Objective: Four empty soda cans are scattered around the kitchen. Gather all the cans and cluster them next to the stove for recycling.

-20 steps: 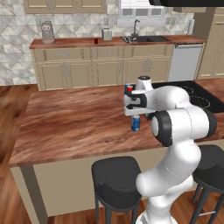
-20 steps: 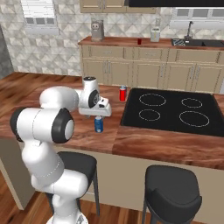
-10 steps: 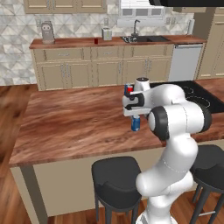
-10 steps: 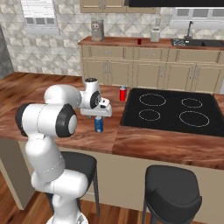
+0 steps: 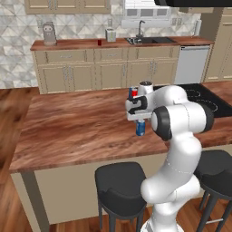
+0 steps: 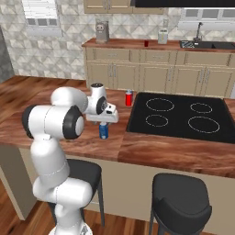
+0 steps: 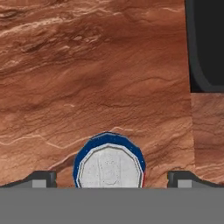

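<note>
No text, label or brand can be read on the cans, appliances or cabinets.

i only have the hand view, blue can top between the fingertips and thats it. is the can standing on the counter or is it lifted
Observer: Standing on the island counter; the blue can is upright right under the open gripper, not lifted.
Operator: any other can near
Observer: Yes, a red can stands farther back, beside the stove's left edge.
Operator: black thing top right of my view, is that the stove
Observer: Yes, the cooktop with white rings lies just right of the blue can, with a strip of counter between them.
</note>
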Robot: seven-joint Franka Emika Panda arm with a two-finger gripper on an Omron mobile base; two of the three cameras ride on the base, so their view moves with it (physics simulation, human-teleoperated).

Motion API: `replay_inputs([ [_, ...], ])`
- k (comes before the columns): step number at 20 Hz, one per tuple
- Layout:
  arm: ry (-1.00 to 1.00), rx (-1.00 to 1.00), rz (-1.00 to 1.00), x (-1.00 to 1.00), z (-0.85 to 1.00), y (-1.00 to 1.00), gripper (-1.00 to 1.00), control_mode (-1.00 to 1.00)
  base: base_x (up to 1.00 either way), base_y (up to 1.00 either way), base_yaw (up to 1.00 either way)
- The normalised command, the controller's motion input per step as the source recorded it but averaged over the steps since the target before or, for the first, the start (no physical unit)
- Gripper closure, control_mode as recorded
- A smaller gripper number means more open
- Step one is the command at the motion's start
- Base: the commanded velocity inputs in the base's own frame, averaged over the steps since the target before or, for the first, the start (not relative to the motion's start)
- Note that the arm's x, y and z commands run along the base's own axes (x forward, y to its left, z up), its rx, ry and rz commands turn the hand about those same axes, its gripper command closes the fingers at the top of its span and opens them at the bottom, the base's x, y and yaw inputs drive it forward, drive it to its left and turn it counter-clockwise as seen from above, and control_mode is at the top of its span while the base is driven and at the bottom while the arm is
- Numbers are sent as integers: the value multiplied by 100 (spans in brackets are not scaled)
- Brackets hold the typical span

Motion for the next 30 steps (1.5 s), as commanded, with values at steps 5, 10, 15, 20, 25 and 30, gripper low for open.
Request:
replay_inputs([
  [5,0,0,0,10,-13,0,-100,-100,0,0,0],
  [10,1,0,0,5,-13,0,-100,-100,0,0,0],
  [15,3,0,0,2,-12,0,-100,-100,0,0,0],
  [20,1,0,0,0,-5,0,-100,-100,0,0,0],
  [25,1,0,0,0,-9,0,-100,-100,0,0,0],
  [30,1,0,0,0,-10,0,100,-100,0,0,0],
])
